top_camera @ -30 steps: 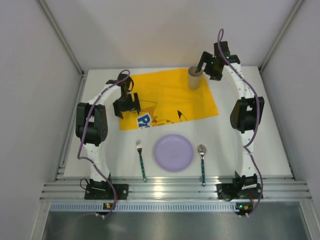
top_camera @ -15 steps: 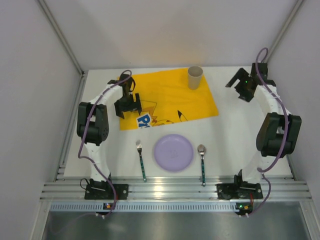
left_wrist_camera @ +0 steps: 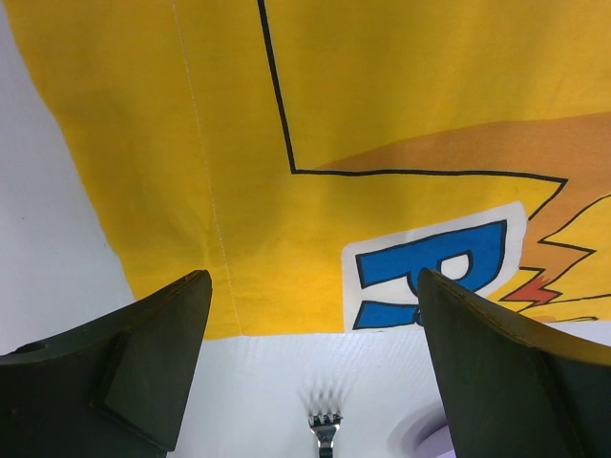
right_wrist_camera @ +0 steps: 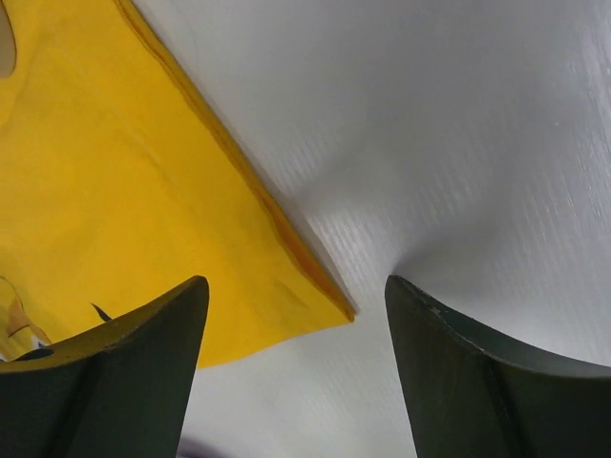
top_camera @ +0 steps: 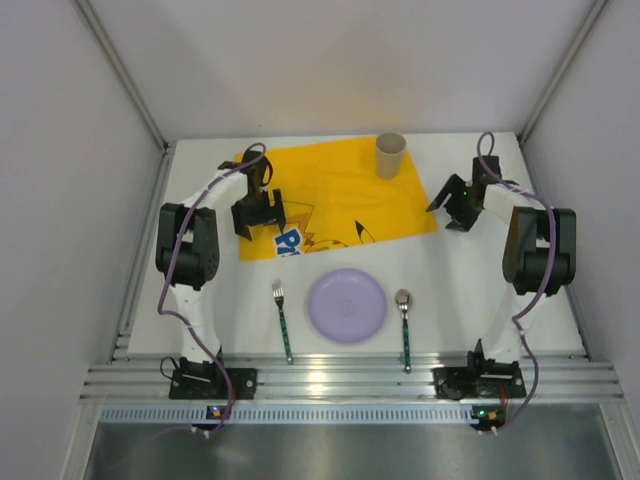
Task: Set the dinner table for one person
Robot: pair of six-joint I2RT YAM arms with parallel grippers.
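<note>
Left gripper (top_camera: 258,215), released, hangs over the yellow placemat (top_camera: 340,190) at 8 o'clock; right gripper (top_camera: 452,208), released, over the dinner table (top_camera: 460,285) at 3 o'clock.

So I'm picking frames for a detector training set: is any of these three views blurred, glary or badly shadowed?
Top external: sharp and evenly lit, with one bright glint on the aluminium rail. Left wrist: placemat print crisp, the left gripper a dark silhouette with little detail. Right wrist: a soft grey shadow on the dinner table beside the placemat corner; the right gripper equally dark.
</note>
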